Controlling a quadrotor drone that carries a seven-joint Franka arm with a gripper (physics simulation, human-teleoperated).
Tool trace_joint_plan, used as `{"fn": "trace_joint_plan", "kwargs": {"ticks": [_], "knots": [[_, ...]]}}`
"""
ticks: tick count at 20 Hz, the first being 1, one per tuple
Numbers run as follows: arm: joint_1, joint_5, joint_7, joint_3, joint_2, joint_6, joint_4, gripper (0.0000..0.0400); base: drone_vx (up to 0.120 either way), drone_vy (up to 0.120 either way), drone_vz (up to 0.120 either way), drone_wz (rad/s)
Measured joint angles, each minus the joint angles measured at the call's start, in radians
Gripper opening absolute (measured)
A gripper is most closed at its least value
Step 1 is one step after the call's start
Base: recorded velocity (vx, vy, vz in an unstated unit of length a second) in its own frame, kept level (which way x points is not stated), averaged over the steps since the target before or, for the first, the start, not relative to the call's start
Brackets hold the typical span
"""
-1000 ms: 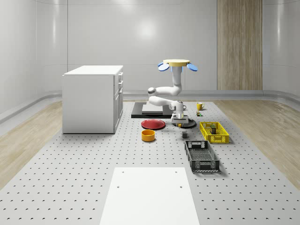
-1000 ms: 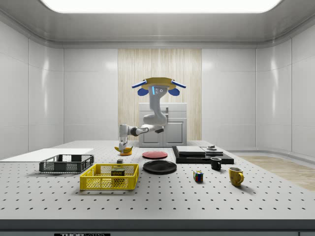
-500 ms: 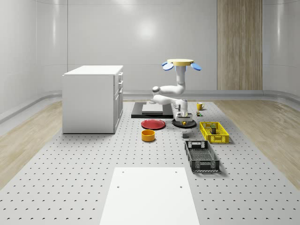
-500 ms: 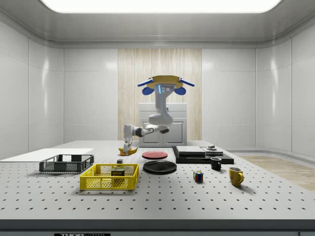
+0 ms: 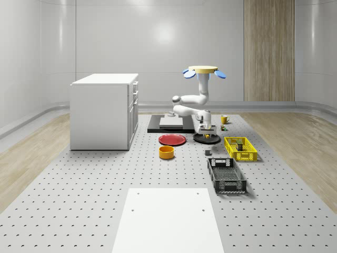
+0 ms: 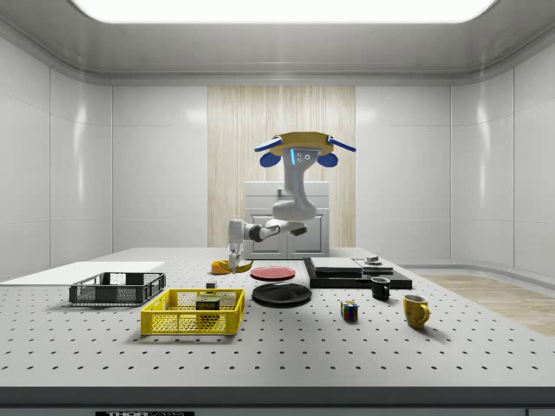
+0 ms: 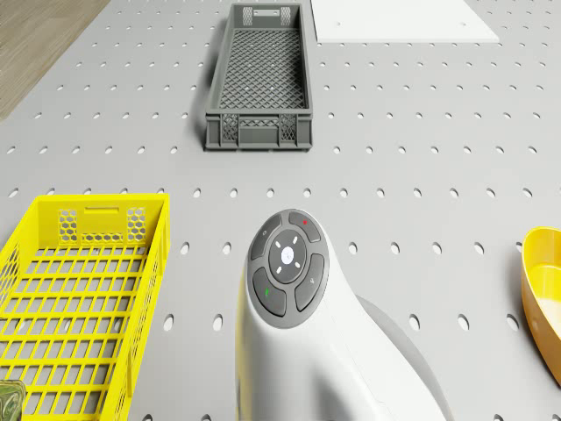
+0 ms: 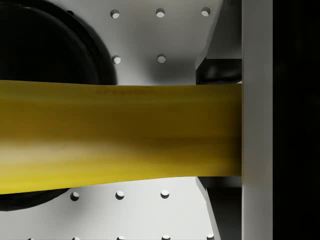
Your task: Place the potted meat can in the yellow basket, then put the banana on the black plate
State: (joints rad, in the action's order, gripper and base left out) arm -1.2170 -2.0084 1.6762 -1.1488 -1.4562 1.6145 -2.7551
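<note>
1. Now the drone (image 5: 204, 71) is seen hovering above the far half of the perforated table (image 5: 105, 200), beside the white cabinet (image 5: 104, 110) that stands on the whole-scene view's left; its arm (image 6: 290, 204) is bent down toward the table.
2. Down low, the gripper (image 6: 232, 264) is closed on the banana (image 8: 120, 135); in the wrist view the yellow fruit is seen pinched against a finger (image 8: 256, 120), crossing the frame.
3. The banana (image 6: 238, 267) is held just above the table, and in the whole-scene view it is carried over the black plate (image 5: 207, 138); the dark plate (image 8: 45, 45) is glimpsed beneath the fruit; whether they touch cannot be told.
4. The potted meat can (image 6: 207, 304) is already lying inside the yellow basket (image 6: 192, 313); a corner of it (image 7: 10, 399) is caught in the drone view.
5. Nearby, a red plate (image 5: 172, 139), an orange bowl (image 5: 166, 152) and a dark crate (image 5: 226, 175) are set out on the table; a yellow mug (image 6: 415, 310) is placed well apart.
</note>
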Motion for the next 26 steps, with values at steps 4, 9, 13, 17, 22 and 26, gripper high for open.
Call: {"fn": "trace_joint_plan", "kwargs": {"ticks": [4, 9, 13, 17, 22, 26], "knots": [[-0.001, 0.001, 0.001, 0.000, -0.002, 0.002, 0.000, 0.0193, -0.120, 0.000, 0.000, 0.000], [-0.002, 0.002, 0.001, 0.000, -0.004, 0.003, 0.000, 0.0193, -0.120, 0.000, 0.000, 0.000], [-0.002, 0.002, 0.002, -0.001, -0.005, 0.005, 0.000, 0.0193, -0.120, 0.080, 0.000, 0.000], [-0.003, 0.003, 0.003, -0.001, -0.006, 0.006, 0.001, 0.0193, -0.120, 0.070, 0.000, 0.000], [-0.004, 0.004, 0.003, -0.001, -0.008, 0.008, 0.001, 0.0193, -0.120, 0.000, -0.024, 0.000], [-0.004, 0.004, 0.004, -0.001, -0.009, 0.009, 0.001, 0.0193, -0.120, 0.000, -0.120, 0.000]]}}
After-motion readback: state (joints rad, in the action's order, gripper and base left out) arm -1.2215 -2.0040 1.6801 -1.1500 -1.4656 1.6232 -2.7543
